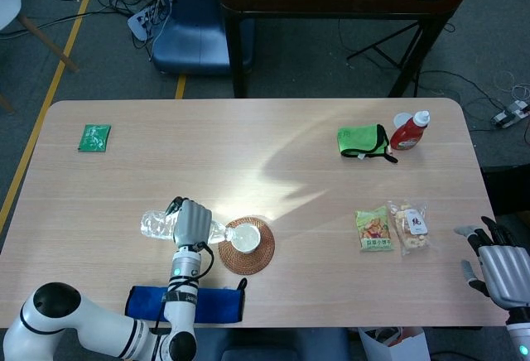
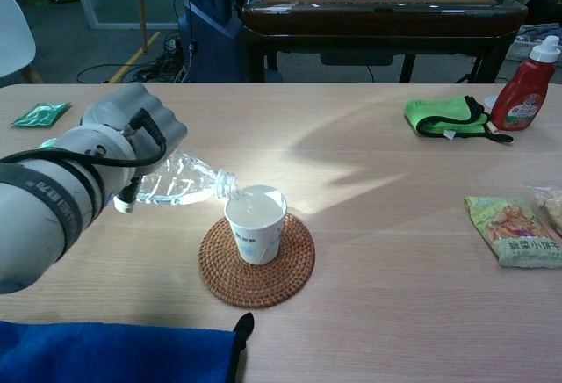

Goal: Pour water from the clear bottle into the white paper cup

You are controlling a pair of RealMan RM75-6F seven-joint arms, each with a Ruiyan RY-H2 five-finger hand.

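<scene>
**Bottle tipped over the cup**

The left hand (image 2: pixel 132 133) grips the clear bottle (image 2: pixel 180 181) on its side, neck at the white paper cup (image 2: pixel 255 223) rim, nine o'clock side. The cup stands on a woven coaster (image 2: pixel 255 262). The right hand (image 1: pixel 499 268) holds nothing, fingers spread.

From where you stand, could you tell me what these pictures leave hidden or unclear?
- Left hand's grip on the clear bottle: hidden in both views by the hand's back.
- Water level in the white paper cup: too pale to read in either view.
- Right hand: cut off by the head view's corner; absent from the chest view.
- Blue cloth: cut off by the chest view's bottom edge.
</scene>
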